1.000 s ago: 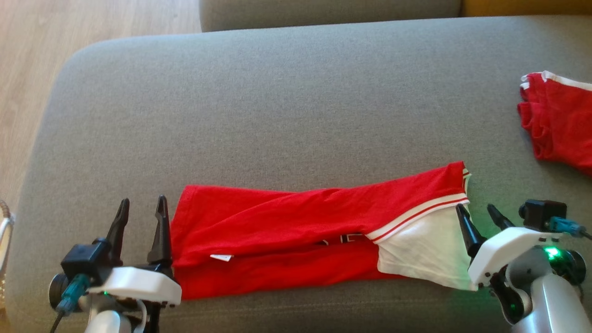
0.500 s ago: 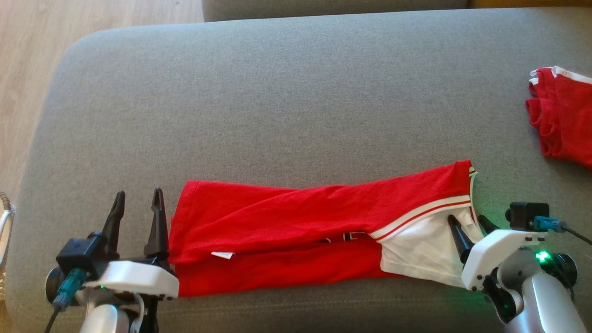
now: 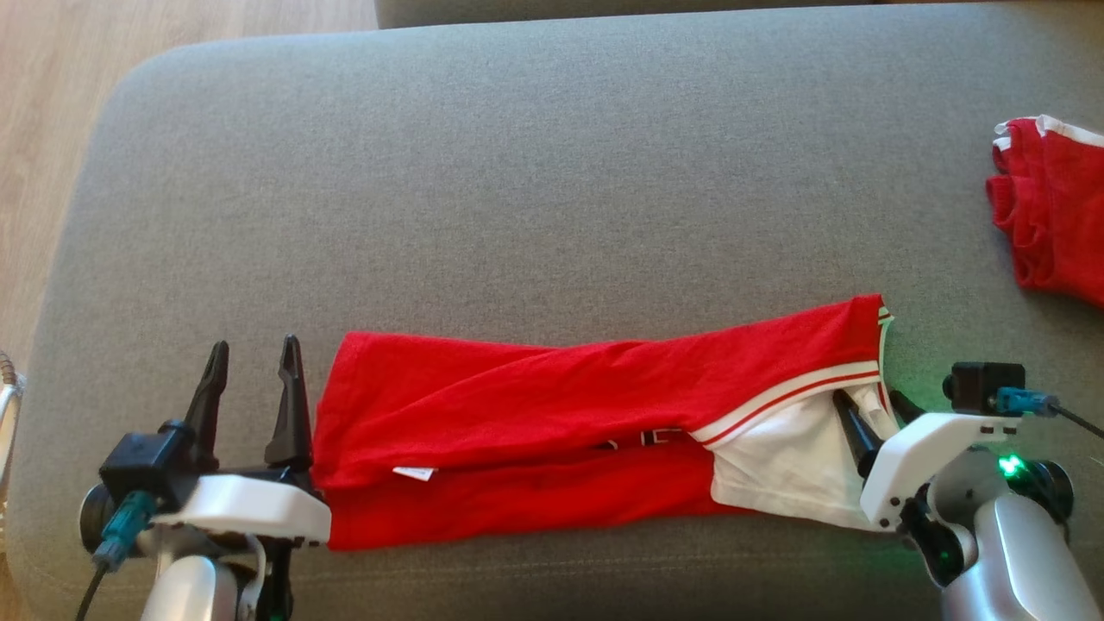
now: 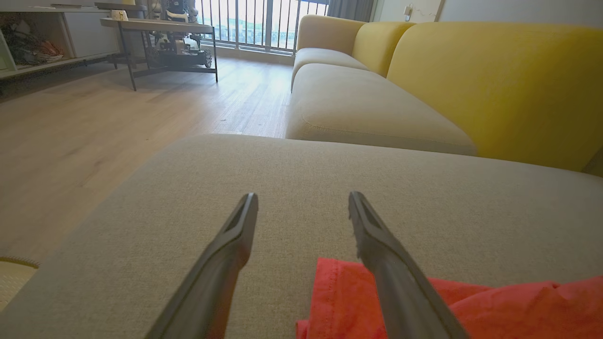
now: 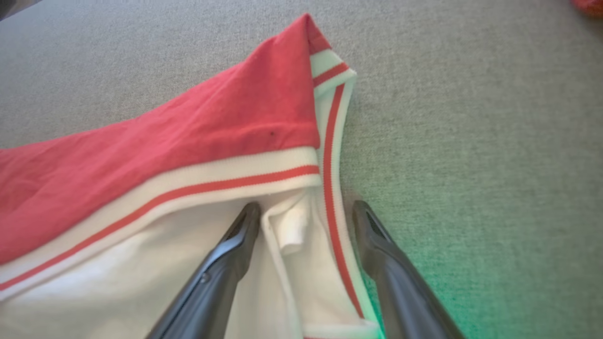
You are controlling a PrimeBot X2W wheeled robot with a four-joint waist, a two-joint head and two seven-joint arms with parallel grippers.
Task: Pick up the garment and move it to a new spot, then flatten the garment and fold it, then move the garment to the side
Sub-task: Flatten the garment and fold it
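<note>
Red shirt on near strip of grey cushion, folded into a long band. Long axis left to right; plain red hem at left end, white panel with striped trim at right end. Spans the whole gap between the two claws, so one end per arm.

Left claw: spread wide, holding nothing. Sits just left of the hem, fingers pointing far; inner finger right at the cloth edge, touching or not, cannot tell. Hem not yet between the fingers.

Right claw: spread wide too, nothing pinched. Straddles the striped trim at the right end: one finger over the white panel, the other over bare cushion just beyond the edge.

Judged next: pinch at both ends. On the right, ready to close as placed; on the left, probably needs a small shift to the right first, else closes on air.

Second red cloth at far right, well apart; leave alone.
</note>
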